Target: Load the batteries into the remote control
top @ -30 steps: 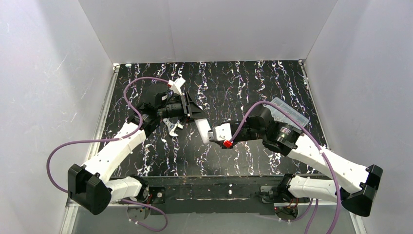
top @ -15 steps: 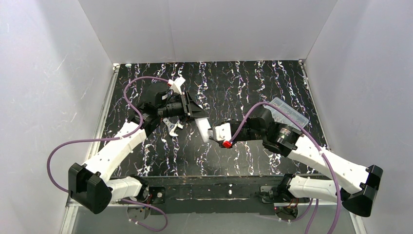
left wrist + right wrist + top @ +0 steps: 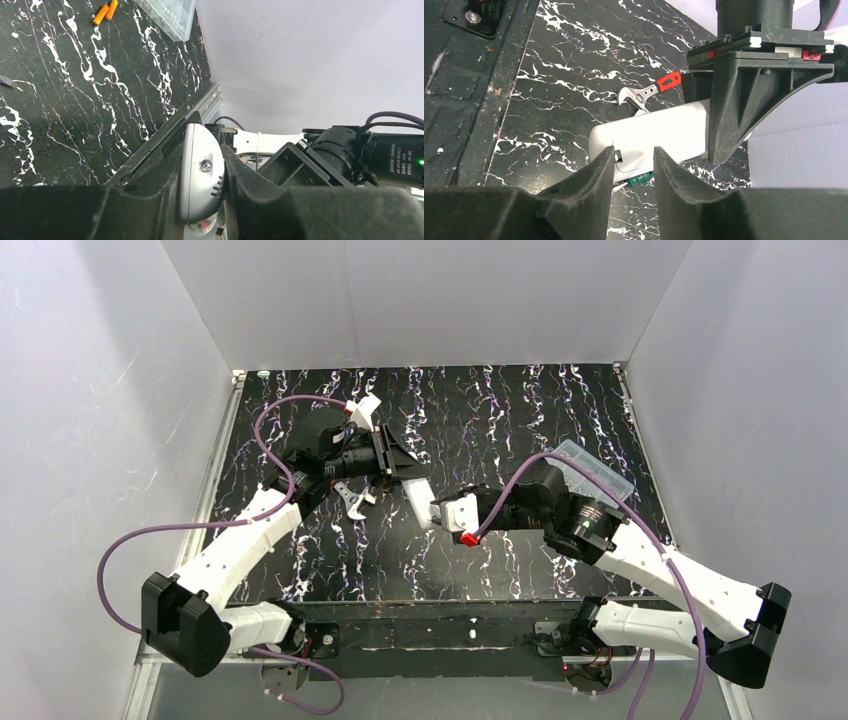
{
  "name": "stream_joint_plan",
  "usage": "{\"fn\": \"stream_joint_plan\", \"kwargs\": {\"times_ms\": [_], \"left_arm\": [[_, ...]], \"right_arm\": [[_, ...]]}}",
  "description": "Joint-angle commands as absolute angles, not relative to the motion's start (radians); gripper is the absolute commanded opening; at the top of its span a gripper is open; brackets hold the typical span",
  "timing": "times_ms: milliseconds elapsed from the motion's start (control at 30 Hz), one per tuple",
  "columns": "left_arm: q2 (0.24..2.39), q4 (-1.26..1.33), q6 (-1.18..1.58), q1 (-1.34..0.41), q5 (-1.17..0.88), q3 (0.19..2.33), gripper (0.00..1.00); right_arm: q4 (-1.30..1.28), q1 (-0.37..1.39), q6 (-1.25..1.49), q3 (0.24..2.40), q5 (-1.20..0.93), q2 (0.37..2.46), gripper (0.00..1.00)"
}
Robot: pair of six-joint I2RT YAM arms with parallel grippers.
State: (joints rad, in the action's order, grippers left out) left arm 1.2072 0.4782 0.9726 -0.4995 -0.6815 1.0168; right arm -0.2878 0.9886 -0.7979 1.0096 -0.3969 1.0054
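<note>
- Right gripper (image 3: 633, 167): black fingers narrowly parted, nothing between them. The tips are at the lower end of the small white rectangular remote control (image 3: 654, 136); whether they touch it cannot be told.
- Remote control: raised above the black marbled table (image 3: 500, 410), well inside its edges, clamped in the left gripper (image 3: 405, 476).
- Red-handled adjustable wrench (image 3: 649, 93): lies on the table nearby.
- Two slim orange batteries (image 3: 105, 12): lie side by side just beside the clear plastic box (image 3: 597, 470), near the table's right edge.

The remote (image 3: 649, 135) is smooth white plastic – the worktop (image 3: 574, 50) dark, marble-veined, faintly glossy – the wrench (image 3: 649, 90) bright metal, red-gripped.
</note>
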Motion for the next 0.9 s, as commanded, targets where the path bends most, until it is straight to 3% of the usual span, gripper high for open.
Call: {"fn": "stream_joint_plan", "kwargs": {"times_ms": [0,867], "left_arm": [[1.204,0.499,0.983,-0.509,-0.775,1.057,0.00],[1.203,0.500,0.984,-0.509,-0.781,1.050,0.00]], "right_arm": [[-0.226,0.983,-0.825,0.999,-0.345,0.987,0.41],[-0.163,0.983,-0.817,0.972,-0.306,0.958,0.40]]}}
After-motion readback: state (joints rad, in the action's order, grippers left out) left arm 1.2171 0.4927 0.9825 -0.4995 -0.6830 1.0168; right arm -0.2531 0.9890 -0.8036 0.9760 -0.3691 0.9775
